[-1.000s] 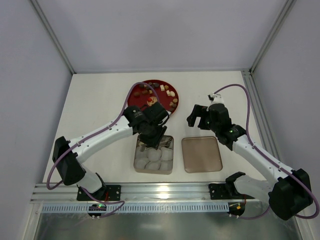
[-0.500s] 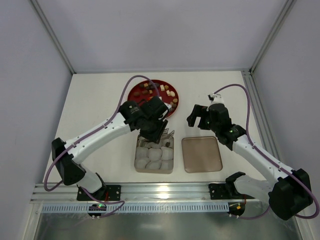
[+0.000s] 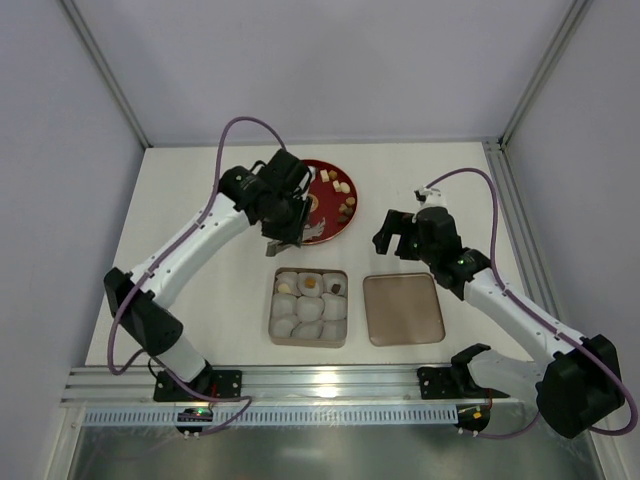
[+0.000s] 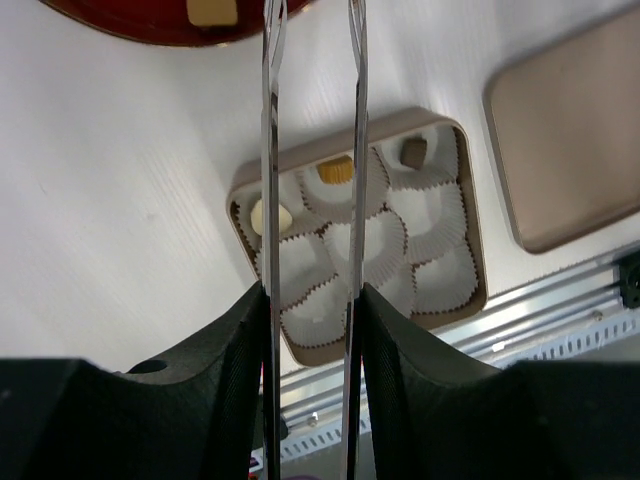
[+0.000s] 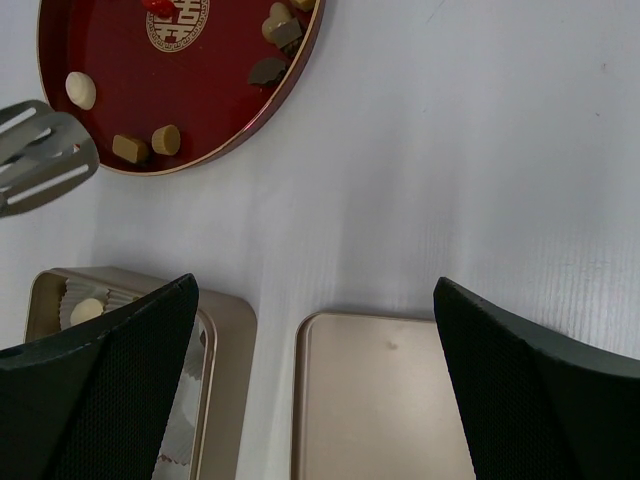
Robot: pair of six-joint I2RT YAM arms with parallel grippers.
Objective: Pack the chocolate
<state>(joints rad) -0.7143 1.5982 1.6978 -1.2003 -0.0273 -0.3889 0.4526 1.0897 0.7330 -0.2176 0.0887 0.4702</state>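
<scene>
Chocolate pieces in brown, tan and cream lie on the red plate. Three more sit in the back row of the gold box: cream, tan, dark. My left gripper is shut on metal tongs at the plate's near left edge. The blades stand slightly apart with nothing between them, and their tips hover just off the plate. My right gripper hangs open and empty above the table beyond the lid.
The box's flat gold lid lies right of the box. White paper cups line the box. The aluminium rail runs along the near edge. Grey walls close in the table's back and sides.
My left arm has swung from above the box back and left to the plate's edge, carrying the tongs, which uncovers the box's back row. The right arm has not moved.
</scene>
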